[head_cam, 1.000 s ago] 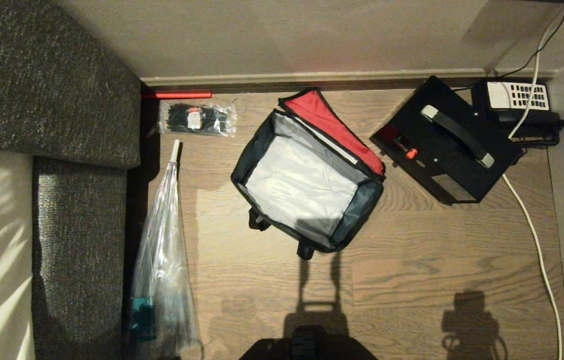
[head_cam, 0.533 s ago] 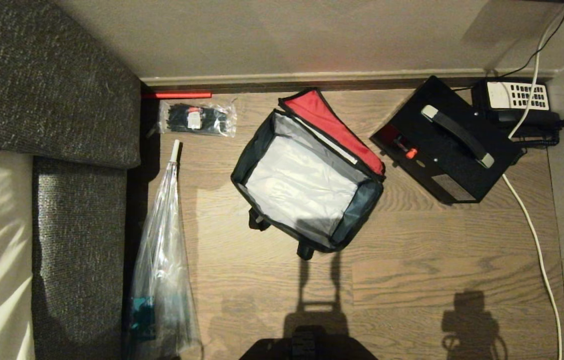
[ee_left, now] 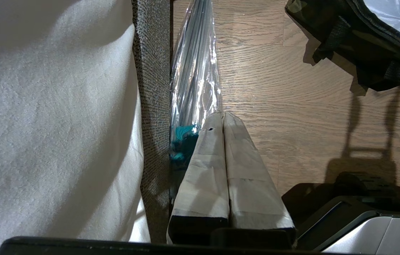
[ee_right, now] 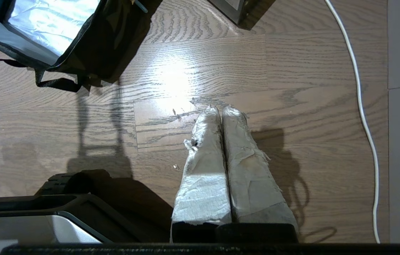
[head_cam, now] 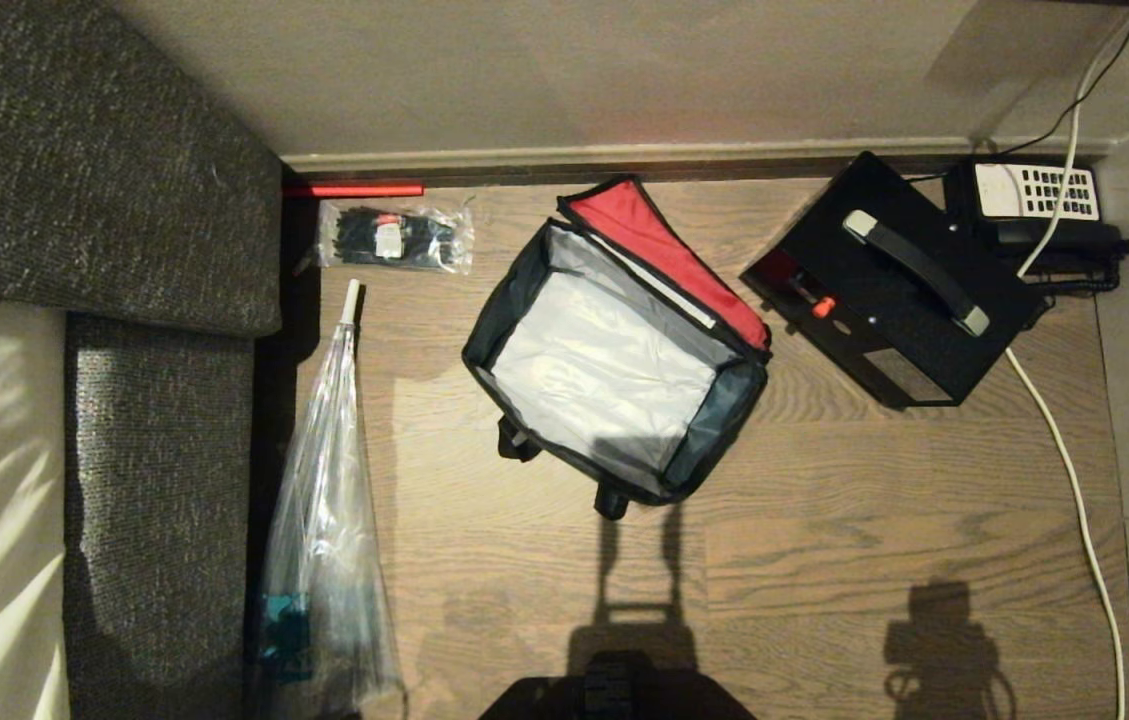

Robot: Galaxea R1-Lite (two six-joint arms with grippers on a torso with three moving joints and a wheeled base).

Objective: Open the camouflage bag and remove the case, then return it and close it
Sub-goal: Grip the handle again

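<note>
The camouflage bag lies open in the middle of the wooden floor. Its red lid lining is folded back and its silvery interior holds nothing. The black case, with a grey-ended handle and a red-orange spot on one edge, lies on the floor just right of the bag. Neither arm shows in the head view. My left gripper hangs shut and empty over the floor, with the bag well off to one side. My right gripper is also shut and empty, away from the bag.
A dark sofa fills the left side. A long clear plastic umbrella lies beside it, and a small packet of black ties lies near the wall. A desk phone and a white cable are at the right.
</note>
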